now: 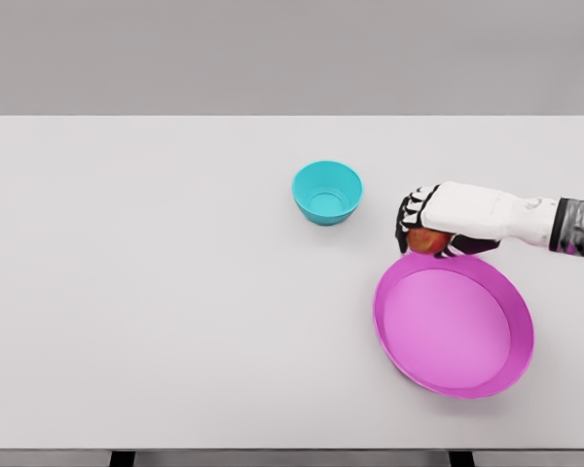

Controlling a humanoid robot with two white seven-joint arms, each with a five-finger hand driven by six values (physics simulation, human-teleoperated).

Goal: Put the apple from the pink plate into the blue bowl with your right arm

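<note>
Apple point(426, 239) clamped in my right hand point(430, 222), over far rim of pink plate point(455, 325), blue bowl point(327, 193) just left

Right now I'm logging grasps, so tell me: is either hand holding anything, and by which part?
The right hand holds the apple, fingers curled over its top and sides, above the far rim of the pink plate. The left hand is out of view.

White forearm point(511, 216), dark wrist band, black-jointed fingers point(415, 216)
</note>
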